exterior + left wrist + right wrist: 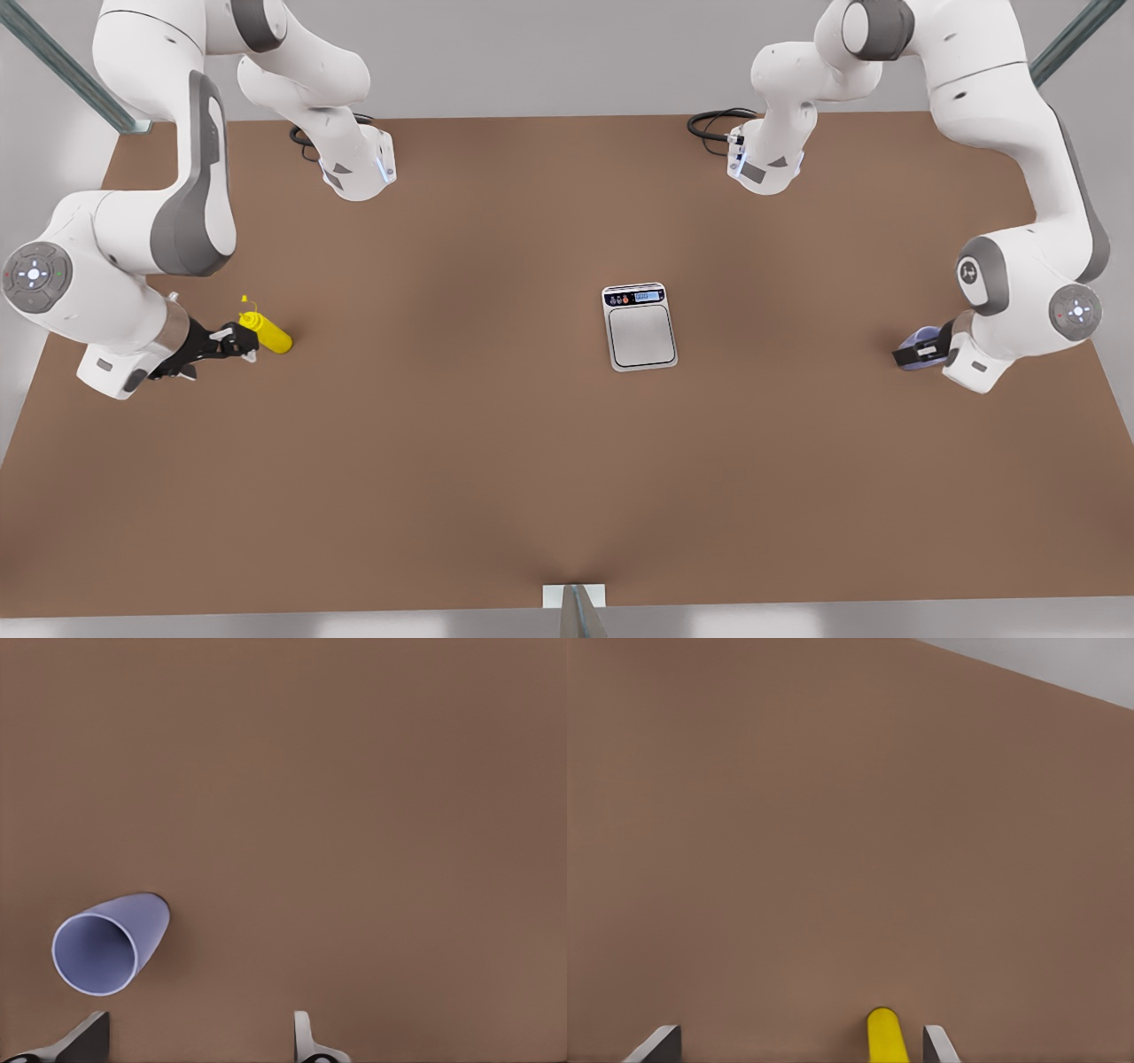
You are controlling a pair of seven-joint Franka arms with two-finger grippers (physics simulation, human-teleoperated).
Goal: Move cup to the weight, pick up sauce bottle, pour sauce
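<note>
The cup point(921, 338) is sitting on the brown counter point(496, 461) at the front view's far right, partly covered by the left pincer point(917, 354). In the left wrist view the cup point(111, 943) is showing its open mouth toward the camera, and it is lying outside the gap between that pincer's two fingertips point(306, 1041), just beyond one of them. The fingers are standing wide apart and gripping nothing.

The weight point(640, 326) is lying flat near the counter's middle, its dark display strip on the far edge, its metal plate bare. It is well apart from both the cup and the bottle.

The bottle point(266, 332) is standing at the front view's far left, with its thin nozzle pointing up. The right pincer point(239, 341) is reaching in from the left and is just beside the bottle's body. In the right wrist view the bottle point(884, 1036) is sitting between the two spread fingertips point(937, 1045), nearer to one of them; the fingers are open, and whether either is touching it I cannot tell.
</note>
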